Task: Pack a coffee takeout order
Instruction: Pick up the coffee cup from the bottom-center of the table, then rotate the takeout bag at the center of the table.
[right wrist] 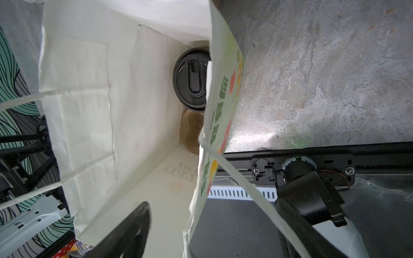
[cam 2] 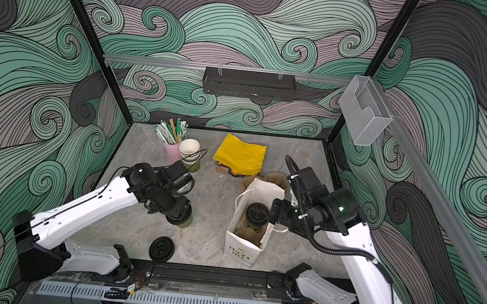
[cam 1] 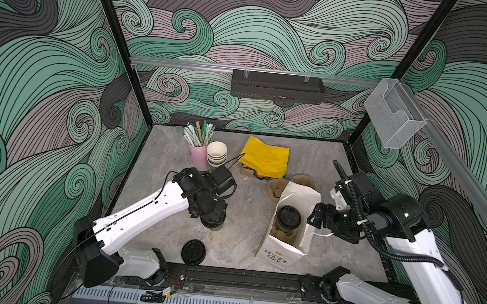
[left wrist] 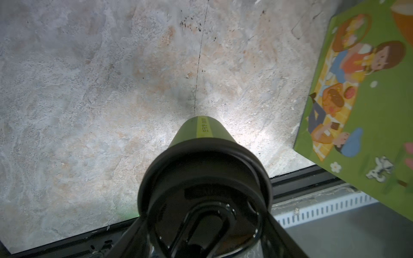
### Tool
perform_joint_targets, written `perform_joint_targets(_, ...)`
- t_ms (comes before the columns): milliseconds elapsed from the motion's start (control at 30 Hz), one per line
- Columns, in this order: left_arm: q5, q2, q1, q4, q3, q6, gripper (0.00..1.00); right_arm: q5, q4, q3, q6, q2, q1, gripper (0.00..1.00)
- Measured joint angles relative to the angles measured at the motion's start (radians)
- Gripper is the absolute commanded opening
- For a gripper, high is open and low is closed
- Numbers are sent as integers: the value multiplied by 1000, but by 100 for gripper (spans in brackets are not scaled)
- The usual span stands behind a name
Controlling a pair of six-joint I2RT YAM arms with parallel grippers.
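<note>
Tabletop cup [cam 1: 217,227]: a green sliver in both top views, rest under left gripper [cam 1: 212,216]. Its fingers [left wrist: 126,240]: blurred, cut by frame edge.
Bagged cup [cam 1: 286,221]: base hidden in paper bag [cam 1: 279,255]; lid [right wrist: 190,82] half behind bag wall.
Right gripper [cam 1: 315,216]: one finger [right wrist: 134,230], probably, a dark blur.
Cup stack [cam 1: 216,153]: lower cups behind left arm [cam 1: 151,208].
Items [cam 1: 256,174] beneath napkins [cam 1: 266,156]: unidentifiable.

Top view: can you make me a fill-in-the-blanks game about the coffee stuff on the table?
The white bag holds ___ lidded cup.
The loose black lid lies on the ___.
The folded napkins are ___.
The straw holder's colour is ___.
Missing: one, table, yellow, pink.
</note>
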Motion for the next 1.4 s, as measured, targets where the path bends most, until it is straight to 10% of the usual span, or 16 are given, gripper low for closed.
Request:
perform_joint_targets(367, 47, -31, 0, -8, 34, 14, 56, -40, 0, 370, -208, 110, 52, 77)
perform_joint_targets(833, 47, -46, 0, 5, 32, 14, 56, 68, 0, 285, -518, 317, 707, 61)
perform_joint_targets(1400, 37, -81, 0, 26, 8, 3, 55, 101, 0, 204, -548, 319, 741, 19)
